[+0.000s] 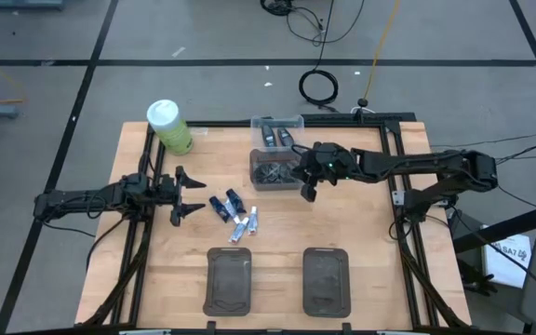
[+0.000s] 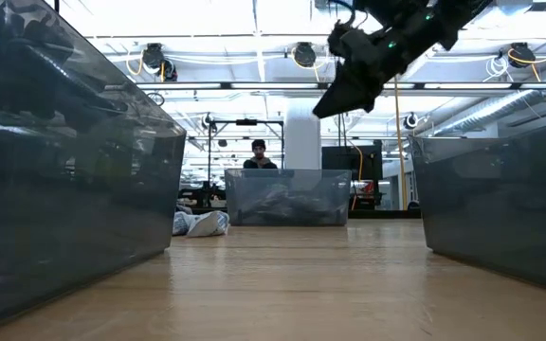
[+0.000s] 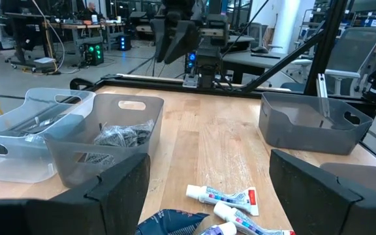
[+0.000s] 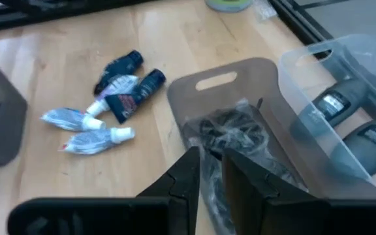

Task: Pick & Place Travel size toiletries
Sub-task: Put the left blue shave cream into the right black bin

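Honestly, w/ right gripper (image 1: 307,191) fingers nearly together over the smoky-grey see-through bin (image 1: 275,168) and left gripper (image 1: 190,194) spread open near the small dark-blue and white mini tubes (image 1: 234,215) on the wooden table (image 1: 361,233) — I'd drop straight down, pinch one tube mid-body.

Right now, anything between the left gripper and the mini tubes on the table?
Nothing visible. The left gripper is open, facing the mini tubes, with only bare table between them. The grey bin and clear bin sit farther back, off that line. The right gripper hangs by the grey bin.
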You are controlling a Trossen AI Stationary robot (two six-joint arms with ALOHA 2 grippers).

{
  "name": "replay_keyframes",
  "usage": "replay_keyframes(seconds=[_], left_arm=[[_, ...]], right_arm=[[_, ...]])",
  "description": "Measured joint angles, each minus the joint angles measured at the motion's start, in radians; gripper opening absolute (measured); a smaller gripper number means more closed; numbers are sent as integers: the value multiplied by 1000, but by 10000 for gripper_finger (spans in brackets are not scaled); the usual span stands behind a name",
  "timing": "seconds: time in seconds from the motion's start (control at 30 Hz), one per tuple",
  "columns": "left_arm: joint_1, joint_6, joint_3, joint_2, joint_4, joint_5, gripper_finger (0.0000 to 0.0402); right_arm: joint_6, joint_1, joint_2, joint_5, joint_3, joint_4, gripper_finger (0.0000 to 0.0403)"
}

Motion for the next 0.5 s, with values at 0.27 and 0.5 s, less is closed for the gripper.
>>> replay_keyframes(seconds=[0.27, 0.5], left_arm=[[0, 0, 0, 0, 0, 0, 306], [0, 0, 0, 0, 0, 0, 306]], right_arm=[[24, 52, -122, 3, -98, 8, 59], [86, 80, -278, 32, -250, 23, 59]])
